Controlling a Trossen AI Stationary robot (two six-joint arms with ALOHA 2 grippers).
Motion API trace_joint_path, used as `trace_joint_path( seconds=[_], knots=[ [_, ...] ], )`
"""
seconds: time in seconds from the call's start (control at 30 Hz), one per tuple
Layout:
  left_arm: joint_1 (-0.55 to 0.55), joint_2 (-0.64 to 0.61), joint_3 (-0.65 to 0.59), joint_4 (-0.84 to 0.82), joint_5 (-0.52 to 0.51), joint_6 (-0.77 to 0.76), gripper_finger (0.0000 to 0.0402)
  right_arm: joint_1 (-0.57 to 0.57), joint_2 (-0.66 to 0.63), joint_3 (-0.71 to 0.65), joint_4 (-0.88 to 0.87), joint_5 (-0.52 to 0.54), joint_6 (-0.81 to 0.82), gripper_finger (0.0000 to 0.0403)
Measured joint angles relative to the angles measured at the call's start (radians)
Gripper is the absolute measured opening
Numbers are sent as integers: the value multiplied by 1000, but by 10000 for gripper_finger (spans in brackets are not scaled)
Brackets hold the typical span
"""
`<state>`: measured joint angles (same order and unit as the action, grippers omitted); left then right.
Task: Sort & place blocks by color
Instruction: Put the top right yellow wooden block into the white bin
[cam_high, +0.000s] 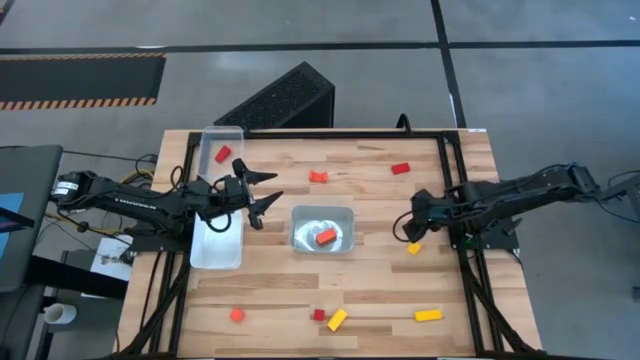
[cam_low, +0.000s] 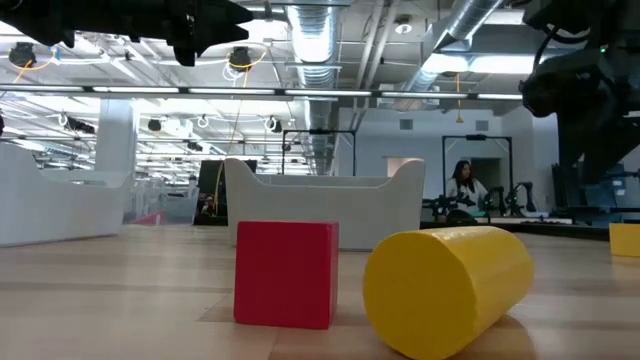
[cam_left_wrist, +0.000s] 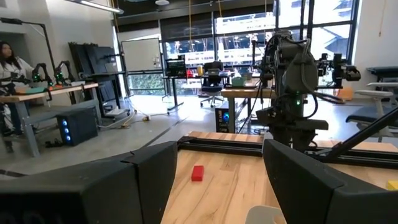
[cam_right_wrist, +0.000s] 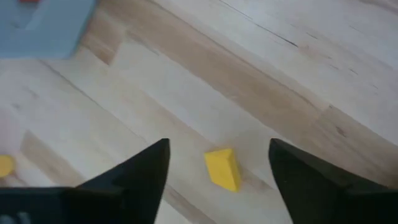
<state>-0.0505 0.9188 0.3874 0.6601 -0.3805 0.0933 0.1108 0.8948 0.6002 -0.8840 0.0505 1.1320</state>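
Small red, orange and yellow blocks lie scattered on the wooden table. A yellow block (cam_right_wrist: 222, 168) rests on the table near the right edge, and my right gripper (cam_right_wrist: 219, 144) hangs open just above it, pointing steeply down, one finger on either side without touching. My left gripper (cam_high: 266, 192) is open and held level in the air between the left clear tray (cam_high: 216, 245) and the middle clear tray (cam_high: 300, 222). A red block (cam_high: 222, 155) lies in the left tray, an orange-red one (cam_high: 326, 237) in the middle tray.
Loose blocks: orange (cam_high: 318, 177) and red (cam_high: 401, 168) at the far side; orange (cam_high: 237, 315), red (cam_high: 319, 314), a yellow bar (cam_high: 337, 319) and yellow (cam_high: 428, 315) near the front edge. A black frame rail (cam_high: 455, 190) borders the table. A person (cam_low: 465, 185) sits in the room behind.
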Motion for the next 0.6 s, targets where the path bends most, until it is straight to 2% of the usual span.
trace_joint_path(
  seconds=[0.23,0.6],
  knots=[
    [0,0,0,-3,6,0,229,0,83,-1,2,0,-14,347],
    [0,0,0,-7,7,-2,228,1,241,-1,11,-17,-113,334]
  ],
)
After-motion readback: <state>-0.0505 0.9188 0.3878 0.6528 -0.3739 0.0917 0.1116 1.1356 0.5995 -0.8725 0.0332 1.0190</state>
